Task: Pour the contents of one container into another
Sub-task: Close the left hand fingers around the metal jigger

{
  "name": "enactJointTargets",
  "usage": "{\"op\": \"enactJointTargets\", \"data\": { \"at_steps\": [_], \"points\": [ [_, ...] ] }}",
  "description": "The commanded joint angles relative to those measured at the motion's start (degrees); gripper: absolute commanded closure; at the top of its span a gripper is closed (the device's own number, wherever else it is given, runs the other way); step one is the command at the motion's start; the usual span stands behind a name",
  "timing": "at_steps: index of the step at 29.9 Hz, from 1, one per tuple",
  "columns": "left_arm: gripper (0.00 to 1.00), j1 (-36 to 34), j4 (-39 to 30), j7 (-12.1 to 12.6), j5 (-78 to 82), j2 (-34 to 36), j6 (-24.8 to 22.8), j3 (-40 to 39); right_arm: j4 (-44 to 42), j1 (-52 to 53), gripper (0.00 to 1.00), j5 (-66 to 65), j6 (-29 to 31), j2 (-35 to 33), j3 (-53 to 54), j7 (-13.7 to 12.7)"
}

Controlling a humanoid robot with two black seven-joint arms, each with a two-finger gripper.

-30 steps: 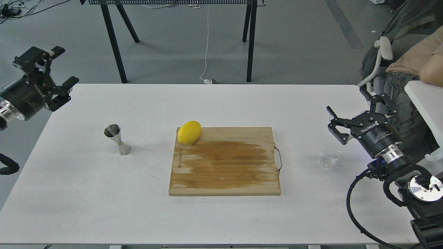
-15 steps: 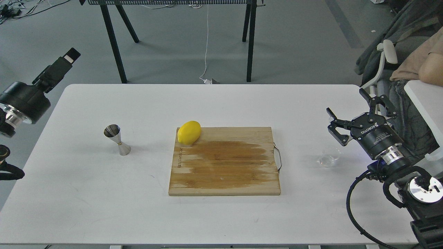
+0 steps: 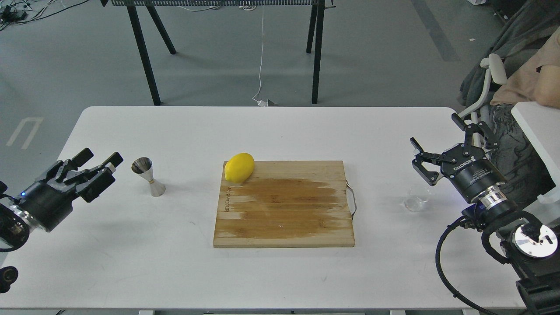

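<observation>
The steel hourglass jigger (image 3: 148, 176) stands upright on the white table's left side. My left gripper (image 3: 99, 157) hovers just left of it, open and empty, its fingers pointing toward the jigger. The small clear glass cup (image 3: 415, 199) sits upright on the right side of the table. My right gripper (image 3: 437, 135) is open and empty, hanging just above and behind the cup, a short gap away from it.
A wooden cutting board (image 3: 284, 203) with a metal handle lies mid-table, with a yellow lemon (image 3: 239, 167) on its far-left corner. A seated person (image 3: 525, 87) and another white surface edge are at the right. Black table legs stand beyond the far edge.
My left arm has swung down from high at the far left to hover well above the table beside the jigger. The right gripper shifted only slightly. Cup, jigger and lemon stayed put.
</observation>
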Motion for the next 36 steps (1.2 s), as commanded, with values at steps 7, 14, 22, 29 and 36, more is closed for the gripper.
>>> {"op": "enactJointTargets", "data": {
  "at_steps": [7, 14, 22, 29, 36],
  "points": [
    [0.02, 2.1, 7.9, 0.0, 4.3, -9.8, 0.0, 0.0, 0.2, 0.1, 0.01, 0.0, 0.0, 0.0, 0.1, 0.0],
    [0.02, 1.4, 14.7, 0.0, 6.0, -15.2, 0.0, -0.1, 0.3, 0.1, 0.01, 0.0, 0.0, 0.0, 0.1, 0.0],
    [0.02, -1.4, 20.8, 0.0, 6.0, -18.8, 0.0, 0.6, 0.2, 0.1, 0.01, 0.0, 0.0, 0.0, 0.1, 0.1],
    [0.02, -3.4, 23.0, 0.0, 6.1, -21.5, 0.0, 0.8, 0.3, 0.2, 0.01, 0.0, 0.0, 0.0, 0.1, 0.0],
    [0.02, -5.2, 27.1, 0.0, 6.2, -24.5, 0.0, 0.9, 0.4, 0.2, 0.01, 0.0, 0.0, 0.0, 0.1, 0.0]
  ]
}}
